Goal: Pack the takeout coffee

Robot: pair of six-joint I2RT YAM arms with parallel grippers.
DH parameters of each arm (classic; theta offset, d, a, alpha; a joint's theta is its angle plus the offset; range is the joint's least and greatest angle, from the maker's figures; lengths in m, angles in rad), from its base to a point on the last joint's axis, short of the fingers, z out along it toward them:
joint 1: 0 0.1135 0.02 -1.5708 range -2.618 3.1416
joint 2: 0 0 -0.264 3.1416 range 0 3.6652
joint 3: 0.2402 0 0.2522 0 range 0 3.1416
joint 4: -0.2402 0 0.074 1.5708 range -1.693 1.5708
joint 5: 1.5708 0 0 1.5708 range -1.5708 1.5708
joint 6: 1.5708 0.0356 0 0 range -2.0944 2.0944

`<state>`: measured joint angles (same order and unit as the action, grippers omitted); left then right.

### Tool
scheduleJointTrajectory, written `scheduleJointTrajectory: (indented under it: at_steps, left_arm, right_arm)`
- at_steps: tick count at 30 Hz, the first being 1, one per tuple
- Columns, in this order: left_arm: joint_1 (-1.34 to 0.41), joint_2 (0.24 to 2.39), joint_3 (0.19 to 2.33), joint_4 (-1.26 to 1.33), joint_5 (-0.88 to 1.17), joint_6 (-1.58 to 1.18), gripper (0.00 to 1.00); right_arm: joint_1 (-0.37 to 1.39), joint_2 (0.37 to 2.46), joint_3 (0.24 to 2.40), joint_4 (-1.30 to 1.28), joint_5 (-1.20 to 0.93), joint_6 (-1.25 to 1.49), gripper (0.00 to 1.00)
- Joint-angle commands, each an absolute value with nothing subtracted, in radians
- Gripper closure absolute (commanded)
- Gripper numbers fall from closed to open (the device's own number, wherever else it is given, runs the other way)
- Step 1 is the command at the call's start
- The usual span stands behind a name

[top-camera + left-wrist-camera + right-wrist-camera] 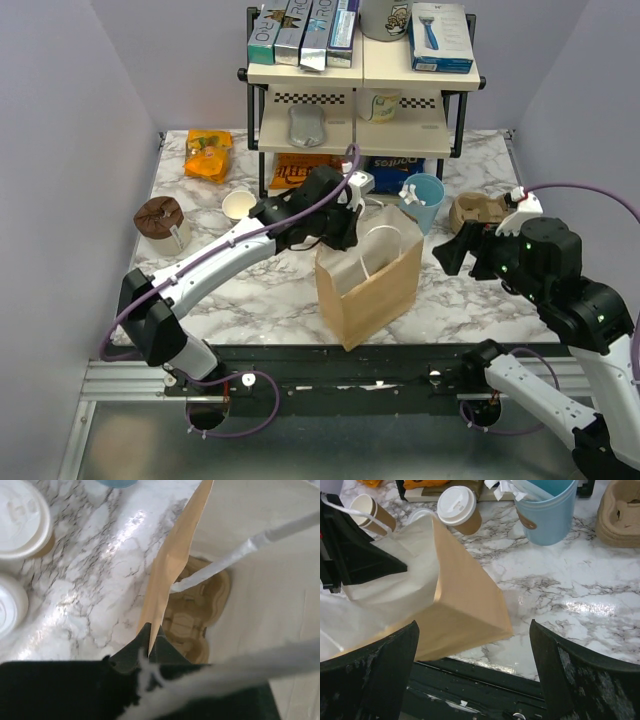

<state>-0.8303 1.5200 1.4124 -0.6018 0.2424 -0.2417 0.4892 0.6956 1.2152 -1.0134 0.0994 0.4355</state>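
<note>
The takeout coffee (460, 509), a tan cup with a white lid, stands on the marble behind the brown paper bag (370, 285). It also shows at the top left of the left wrist view (20, 520). In the top view the left arm hides it. My left gripper (340, 228) is shut on the bag's upper rim (165, 575), with the paper edge pinched between its fingers. A cardboard cup carrier (195, 615) lies inside the bag. My right gripper (475, 675) is open and empty, high above the table, right of the bag in the top view (455, 255).
A light-blue cup (425, 200) and a stack of cardboard carriers (478, 210) stand right of the bag. A lidless tan cup (240, 205) and a brown item (158, 218) are at the left. A second white lid (10, 610) sits near the coffee. A shelf rack (360, 100) stands behind.
</note>
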Motion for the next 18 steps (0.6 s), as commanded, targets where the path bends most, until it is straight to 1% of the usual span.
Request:
scheduleJointTrajectory:
  at_steps: [1,3,8,12,15,16,18]
  left_arm:
    - [-0.838,1.441,1.401,-0.673,0.041,-0.537,0.98]
    - [-0.839,1.398,1.405,-0.689,0.025,-0.597,0.98]
    - [-0.839,1.312,1.385,-0.67,0.066,-0.611,0.98]
    - [-0.809,1.273,1.29,-0.574,0.169,-0.676,0.99]
    - [-0.74,1.27,1.188,-0.485,0.247,-0.727,1.0]
    - [-0.72,1.27,1.134,-0.462,0.32,-0.765,1.0]
    - [-0.666,1.273,1.092,-0.401,0.38,-0.788,1.0]
  right_arm:
    - [0.485,0.704,1.246,-1.005,0.09,0.419,0.0]
    - [0.486,0.716,1.243,-1.006,0.091,0.42,0.0]
    - [0.485,0.738,1.239,-1.016,0.118,0.411,0.0]
    - [0.486,0.746,1.238,-1.011,0.13,0.403,0.0]
    - [0.486,0.75,1.239,-1.011,0.13,0.393,0.0]
    - [0.485,0.75,1.238,-1.011,0.133,0.39,0.0]
    - [0.486,0.756,1.235,-1.012,0.147,0.387,0.0]
